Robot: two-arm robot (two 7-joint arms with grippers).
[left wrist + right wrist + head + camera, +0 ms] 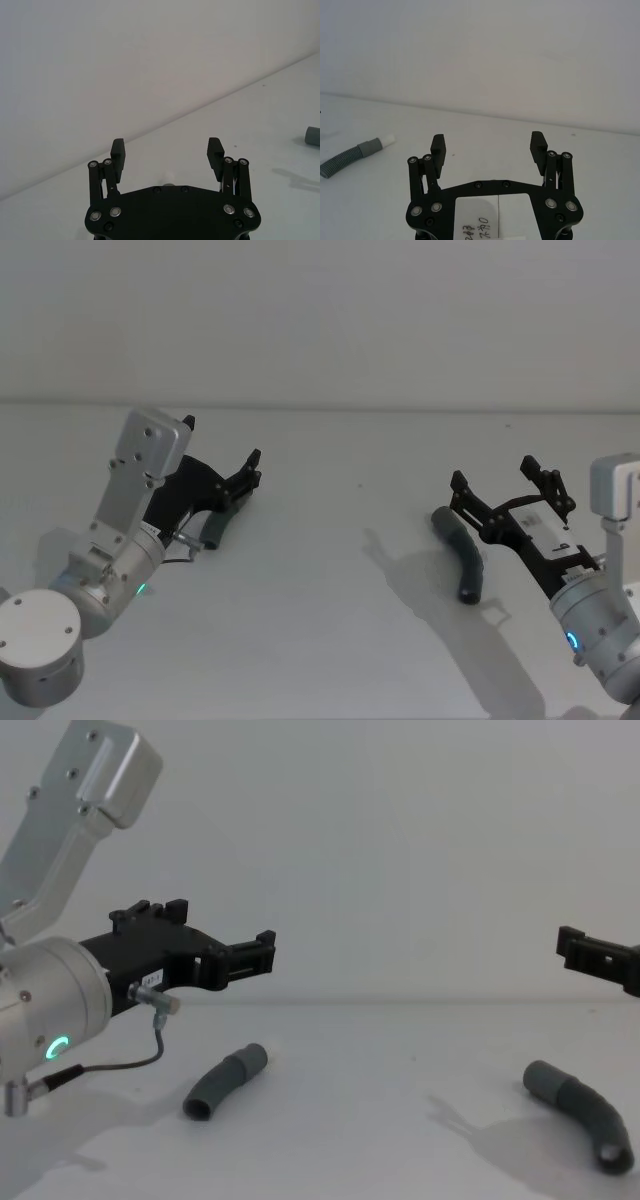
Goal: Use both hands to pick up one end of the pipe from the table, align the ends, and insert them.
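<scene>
The left pipe piece and right pipe piece are lying well apart on the surface. The left pincer and right pincer are hovering released, each near 1 piece. Grasping, aligning and inserting are all remaining.

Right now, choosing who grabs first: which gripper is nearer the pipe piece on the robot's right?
Right. The right gripper hovers open just above the right pipe piece; the left gripper hovers open far off, over the left pipe piece.
</scene>
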